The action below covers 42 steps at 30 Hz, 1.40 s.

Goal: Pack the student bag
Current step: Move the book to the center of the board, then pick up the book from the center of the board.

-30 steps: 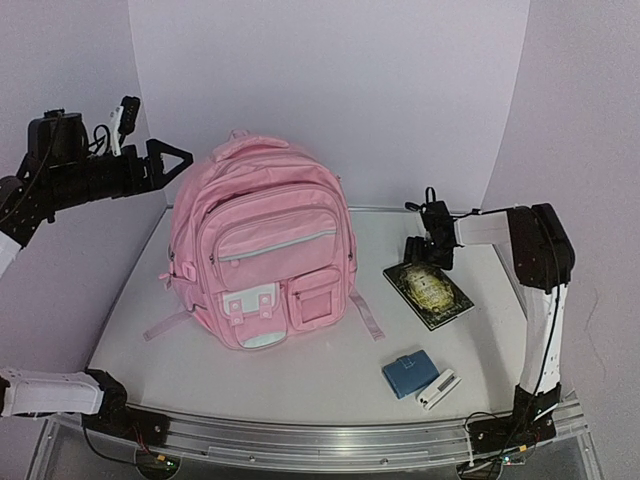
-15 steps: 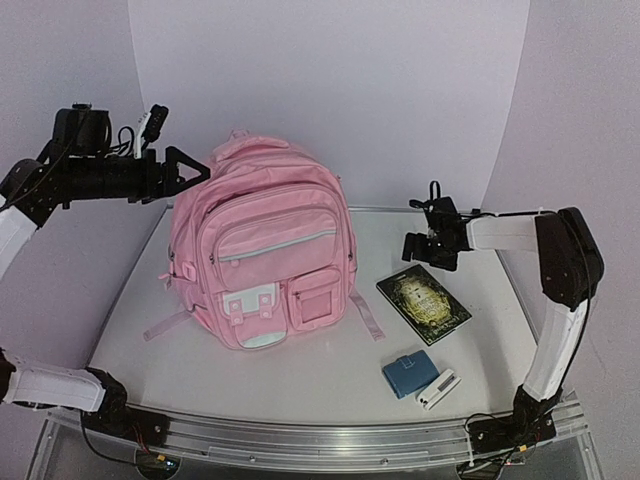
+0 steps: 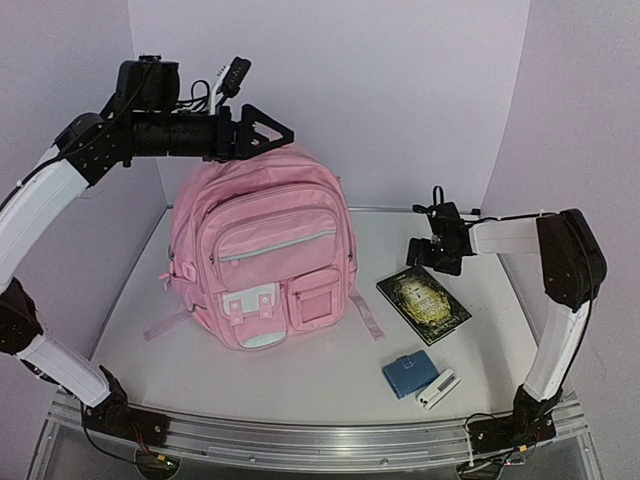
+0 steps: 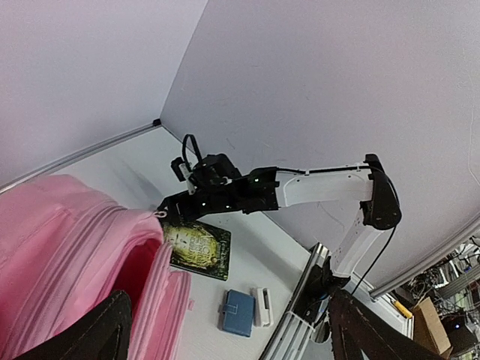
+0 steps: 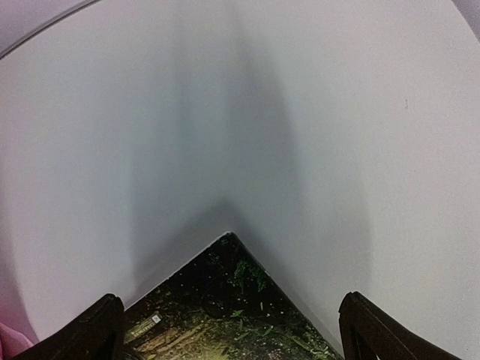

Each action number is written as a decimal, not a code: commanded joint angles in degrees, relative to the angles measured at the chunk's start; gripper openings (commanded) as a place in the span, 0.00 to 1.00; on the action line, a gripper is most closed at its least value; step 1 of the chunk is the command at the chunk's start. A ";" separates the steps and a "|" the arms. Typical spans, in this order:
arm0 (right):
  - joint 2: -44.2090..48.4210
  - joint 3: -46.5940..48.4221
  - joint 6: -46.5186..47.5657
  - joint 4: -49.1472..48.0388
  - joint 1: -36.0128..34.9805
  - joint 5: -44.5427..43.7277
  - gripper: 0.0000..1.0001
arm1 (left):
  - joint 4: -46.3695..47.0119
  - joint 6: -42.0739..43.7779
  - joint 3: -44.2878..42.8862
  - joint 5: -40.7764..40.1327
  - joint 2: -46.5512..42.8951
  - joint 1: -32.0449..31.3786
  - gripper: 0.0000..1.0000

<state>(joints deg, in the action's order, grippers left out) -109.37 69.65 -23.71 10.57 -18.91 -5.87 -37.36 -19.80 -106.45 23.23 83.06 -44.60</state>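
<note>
Found the left gripper (image 3: 268, 130) spread wide and empty, poised in the air. Logged the student bag (image 3: 262, 255) directly beneath that claw, upright on the table (image 3: 300, 372), pockets turned toward the arm bases; in the left wrist view, noted its top opening (image 4: 142, 259) unzipped and gaping just under the fingers. Found the right gripper (image 3: 432, 250) likewise wide open and holding nothing, set low over the tabletop. Logged a dark hardback book (image 3: 424, 300) lying flat, its far corner just under and between that claw's fingers, as confirmed in the right wrist view. Noted a blue wallet (image 3: 408, 374) and a small white gadget (image 3: 438, 388), touching each other, well nearer the bases than the right claw. Judged the book pickup the likely next step. Judged the hazards as follows: scraping fingertips on the table or skidding the flat book away instead of gripping it; a pinch at one corner only, letting the book swing or slip; a soft opening sagging shut if not held wide by the left claw; tipping the bag backward with a downward push.
</note>
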 commanded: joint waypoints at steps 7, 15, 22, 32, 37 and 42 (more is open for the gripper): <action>5.02 -5.91 1.61 -2.55 5.17 4.29 0.98 | 1.97 2.32 -11.02 -8.75 14.16 -11.31 0.92; 7.98 -11.00 1.84 -4.22 7.07 5.42 0.98 | 6.46 -2.92 -8.46 -14.12 23.68 -17.09 0.92; 9.72 -14.71 1.54 -6.78 9.26 10.13 0.96 | 10.18 -8.87 -10.05 -15.79 34.49 -20.14 0.92; 13.10 -20.38 -0.19 -9.85 12.80 19.76 0.91 | 15.39 -18.46 -9.95 -16.16 45.86 -20.77 0.92; 15.56 -24.01 -2.93 -10.05 12.77 25.71 0.85 | 18.99 -21.99 -7.28 -14.58 48.15 -20.76 0.92; 17.37 -27.62 -5.21 -12.13 12.69 31.34 0.79 | 22.86 -24.94 -3.03 -13.86 48.64 -20.69 0.92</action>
<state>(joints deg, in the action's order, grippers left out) -94.94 44.74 -26.13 1.15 -5.93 19.30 -19.75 -40.80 -111.80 8.93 131.04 -65.47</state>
